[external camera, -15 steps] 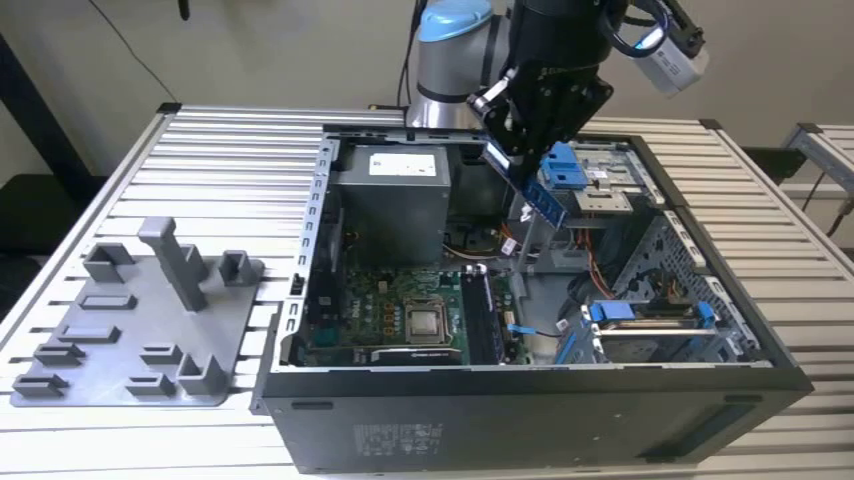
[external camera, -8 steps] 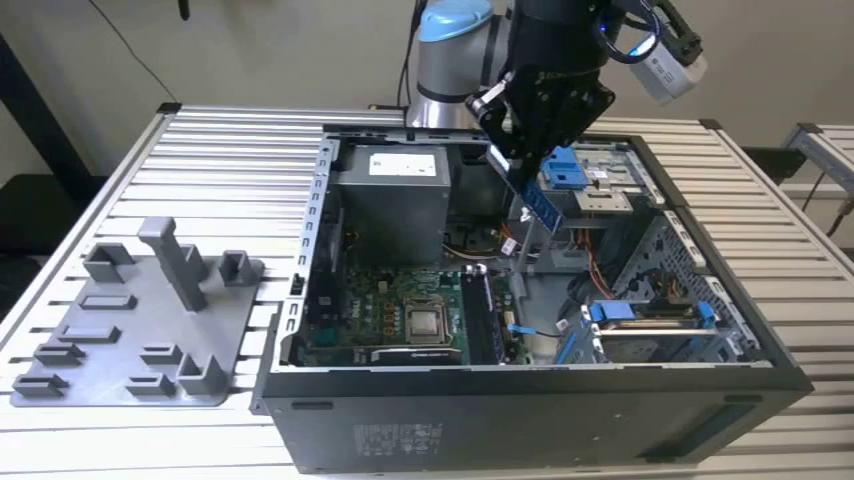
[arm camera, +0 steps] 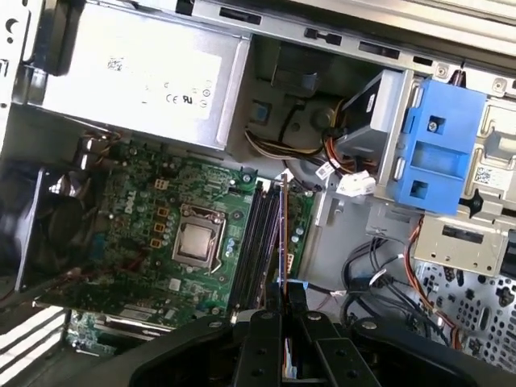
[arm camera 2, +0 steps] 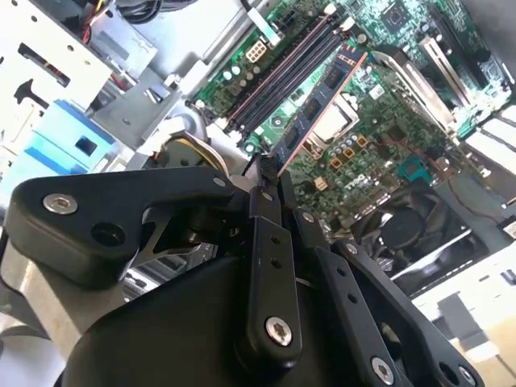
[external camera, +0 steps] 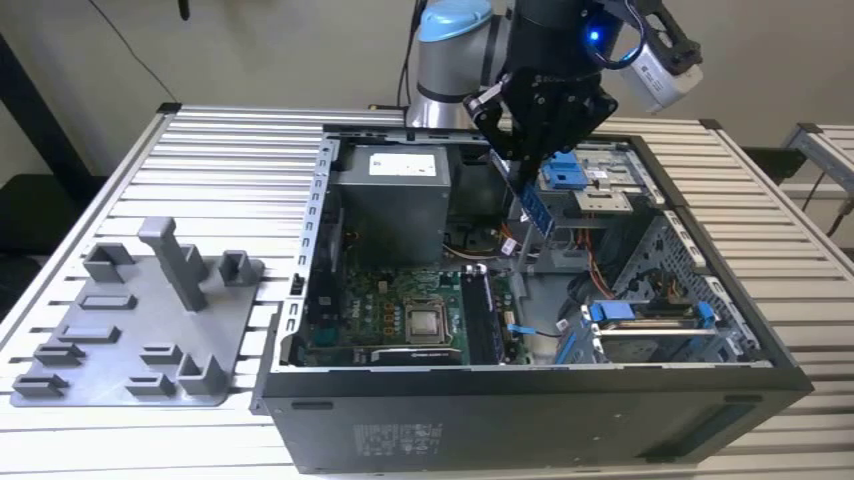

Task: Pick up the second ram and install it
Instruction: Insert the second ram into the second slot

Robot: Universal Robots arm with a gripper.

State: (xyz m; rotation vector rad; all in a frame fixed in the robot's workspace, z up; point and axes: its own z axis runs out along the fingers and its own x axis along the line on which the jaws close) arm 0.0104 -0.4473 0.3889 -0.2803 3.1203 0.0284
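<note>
- I think the job now is lining up. The second ram (external camera: 534, 205) should hang straight over the memory slots (arm camera: 256, 234), with no tilt and no twist, so it can go in evenly.
- My claw (external camera: 525, 165) is pinched narrow on the second ram and grips it near its middle (both ends stick out past the fingers).
- The second ram hangs in the air inside the open computer case (external camera: 534, 430). It is above the slots and looks clear of them.
- The case sits on the tabletop (external camera: 227, 150).
</note>
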